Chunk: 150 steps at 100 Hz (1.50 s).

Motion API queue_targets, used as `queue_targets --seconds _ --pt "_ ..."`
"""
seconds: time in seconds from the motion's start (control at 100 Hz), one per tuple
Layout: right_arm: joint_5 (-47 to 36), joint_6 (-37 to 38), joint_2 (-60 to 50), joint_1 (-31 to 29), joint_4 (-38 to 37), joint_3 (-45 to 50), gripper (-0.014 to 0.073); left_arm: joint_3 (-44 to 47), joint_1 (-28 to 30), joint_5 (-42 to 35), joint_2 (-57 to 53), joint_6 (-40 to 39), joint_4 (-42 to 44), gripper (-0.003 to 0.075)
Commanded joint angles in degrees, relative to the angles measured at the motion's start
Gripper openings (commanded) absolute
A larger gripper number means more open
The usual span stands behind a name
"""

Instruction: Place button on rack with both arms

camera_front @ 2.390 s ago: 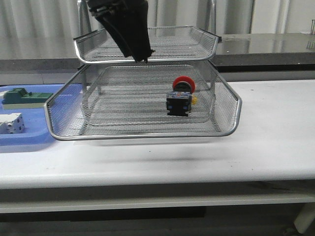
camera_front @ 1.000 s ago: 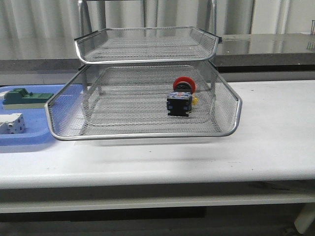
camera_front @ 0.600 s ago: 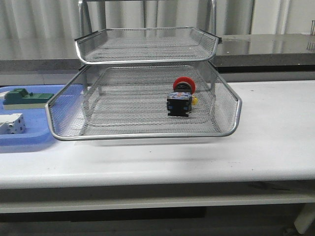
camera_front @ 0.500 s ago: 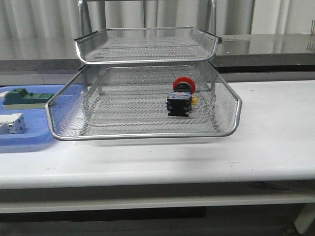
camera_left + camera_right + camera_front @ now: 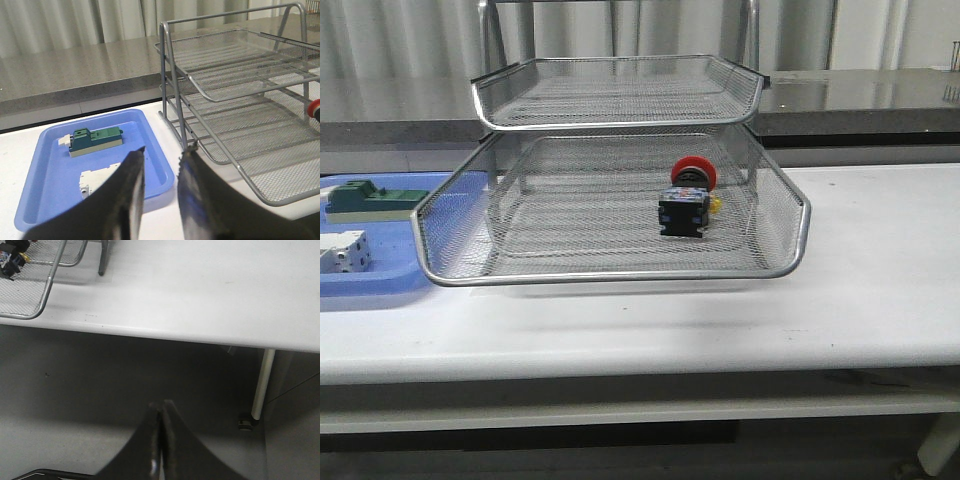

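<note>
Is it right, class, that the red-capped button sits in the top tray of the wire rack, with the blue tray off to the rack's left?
Not quite. The button sits in a lower tray of the rack, beneath the top one, as the front view shows. The blue tray is indeed at the rack's left.

No arm is seen in the front view at all. The left tool (image 5: pixel 161 156) is held with a small gap between its fingertips, nothing gripped. The right tool (image 5: pixel 161 406) is pressed fully together, also holding nothing.
</note>
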Motion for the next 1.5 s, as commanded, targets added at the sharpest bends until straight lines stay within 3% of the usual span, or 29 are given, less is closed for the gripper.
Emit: queue_targets --seconds 0.0,0.07,1.49 --pt "-3.25 -0.25 0.45 0.08 -1.05 -1.66 -0.0066 -1.61 0.11 -4.69 0.51 -0.55 -1.01 0.0059" --pt "-3.25 -0.25 0.45 0.08 -1.05 -1.66 -0.0066 -1.61 0.11 -4.69 0.51 -0.55 -1.01 -0.0022" --pt "-3.52 -0.25 0.45 0.08 -1.0 -1.66 -0.0066 -1.61 0.11 -4.69 0.51 -0.55 -1.01 -0.002"
